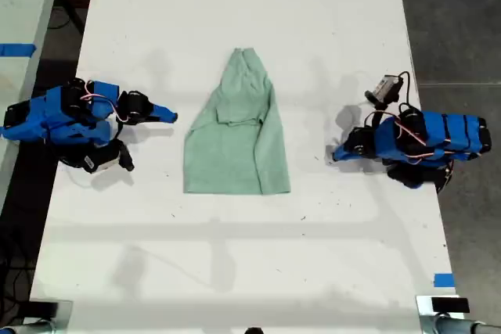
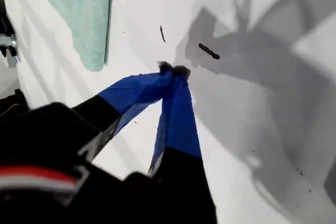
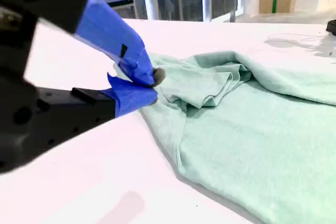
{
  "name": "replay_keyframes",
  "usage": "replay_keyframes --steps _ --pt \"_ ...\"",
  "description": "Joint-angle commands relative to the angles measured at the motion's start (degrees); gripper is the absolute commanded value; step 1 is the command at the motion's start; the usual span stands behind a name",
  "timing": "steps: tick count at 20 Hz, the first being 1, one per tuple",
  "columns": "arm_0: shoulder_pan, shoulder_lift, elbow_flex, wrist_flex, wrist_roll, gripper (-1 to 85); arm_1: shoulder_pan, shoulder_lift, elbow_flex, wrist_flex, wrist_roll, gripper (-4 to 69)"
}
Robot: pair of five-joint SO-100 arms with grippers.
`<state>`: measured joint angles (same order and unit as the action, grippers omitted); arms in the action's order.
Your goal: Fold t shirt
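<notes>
the t shirt (image 1: 236, 140) lay flat on the table (image 1: 235, 271) between the two arms, both side portions already folded inward; a lengthwise or hem-to-neck fold appeared to remain. my first gripper (image 2: 174, 70) was closed and empty, the garment's edge well ahead of its tips. my second gripper (image 3: 148, 85) was closed, tips beside the cloth; whether it pinched fabric could not be told. no containers were present.
</notes>
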<state>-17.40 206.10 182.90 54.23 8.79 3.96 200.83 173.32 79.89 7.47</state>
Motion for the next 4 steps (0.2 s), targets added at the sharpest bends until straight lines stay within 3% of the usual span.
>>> replay_keyframes --steps 1,4 --pt "-0.3 0.4 0.3 -1.3 0.7 -0.2 -0.6 0.3 0.9 -1.8 -1.0 -2.0" --pt "-0.3 0.4 0.3 -1.3 0.6 -0.2 -0.6 0.3 1.0 -1.8 -0.7 -2.0"
